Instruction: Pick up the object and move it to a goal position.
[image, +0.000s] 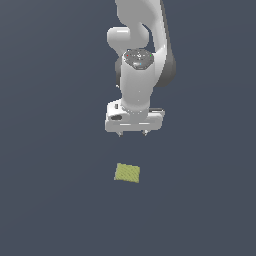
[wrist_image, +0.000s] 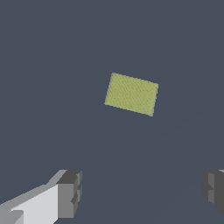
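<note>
The object, a small yellow-green block (image: 127, 173) with a fine striped texture, lies on the dark grey floor, slightly turned. It also shows in the wrist view (wrist_image: 131, 94). My white gripper (image: 132, 133) hangs above the floor, behind and above the block in the exterior view, apart from it. Its jaws are spread wide and hold nothing. In the wrist view the gripper (wrist_image: 140, 194) shows two grey fingertips (wrist_image: 70, 192) far apart, with the block beyond them and not between them.
The flat dark grey floor (image: 50, 200) fills both views. The white arm (image: 140, 55) rises out of the exterior view at the top.
</note>
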